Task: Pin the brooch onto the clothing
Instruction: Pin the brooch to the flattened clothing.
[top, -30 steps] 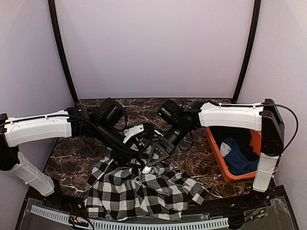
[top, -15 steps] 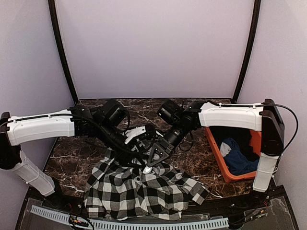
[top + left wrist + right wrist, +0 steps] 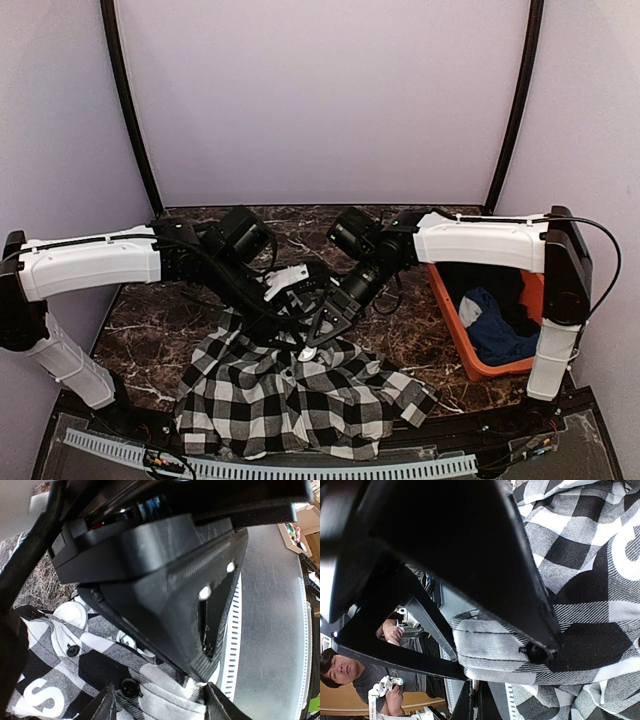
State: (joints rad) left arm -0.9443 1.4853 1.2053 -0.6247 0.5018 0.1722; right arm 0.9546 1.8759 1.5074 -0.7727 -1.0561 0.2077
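The clothing, a black-and-white checked shirt (image 3: 300, 395), lies crumpled at the table's near edge. A raised fold of its buttoned edge (image 3: 495, 650) hangs between the two grippers. My right gripper (image 3: 476, 700) is shut, its tips pinching the bottom of that fold (image 3: 170, 695). My left gripper (image 3: 160, 705) is open, one finger on each side of the same fold, which fills the gap; one fingertip (image 3: 542, 645) touches a black button (image 3: 536, 653). In the top view both grippers meet above the shirt's far edge, left (image 3: 297, 322) and right (image 3: 312, 340). The small pale patch just below them is the end of the held fold.
An orange bin (image 3: 452, 335) stands at the right with a dark blue garment (image 3: 495, 330) in it. A white slotted strip (image 3: 300, 468) runs along the near edge. The table (image 3: 150, 330) is dark marble.
My left arm has shifted slightly right towards the right gripper and its jaws have narrowed around the fold. The right gripper has stayed put and shut.
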